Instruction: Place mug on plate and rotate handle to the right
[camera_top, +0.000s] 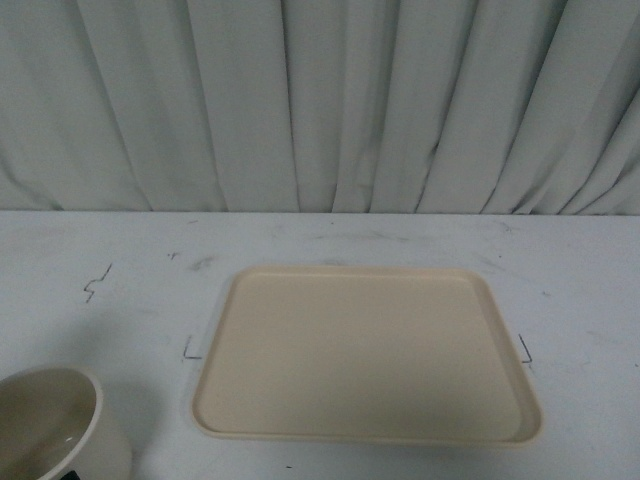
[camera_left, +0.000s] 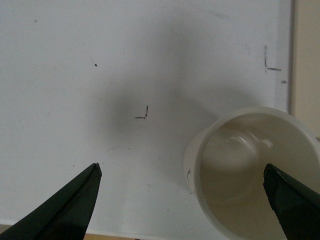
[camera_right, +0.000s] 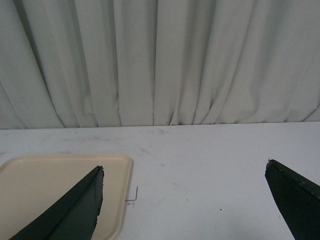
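A pale pleated curtain (camera_top: 320, 100) hangs across the whole back of the scene, behind a white, scuffed table (camera_top: 120, 250).

On the table, a little right of centre in the front view, lies the plate (camera_top: 365, 355), a flat beige rectangular tray with rounded corners and a low rim. Nothing rests on it. One of its corners also shows in the right wrist view (camera_right: 60, 190).

The mug (camera_top: 55, 425) stands upright on the table at the near left, apart from the plate and not on it. It is cream-white, its mouth faces up and it looks empty inside. The front view cuts it off at the frame edge. The left wrist view shows it from above (camera_left: 250, 170), with a strip of the plate just beyond it. The handle does not show clearly in any view, so which way it points cannot be told.

The left pincer (camera_left: 182, 169) is spread wide and grips nothing. One dark finger overlaps the mug's rim in the picture, and contact cannot be judged. The right pincer (camera_right: 185, 166) is likewise wide apart with nothing between its fingers, facing the curtain.

Small black corner marks (camera_top: 190, 350) are drawn on the table beside the plate's edges.
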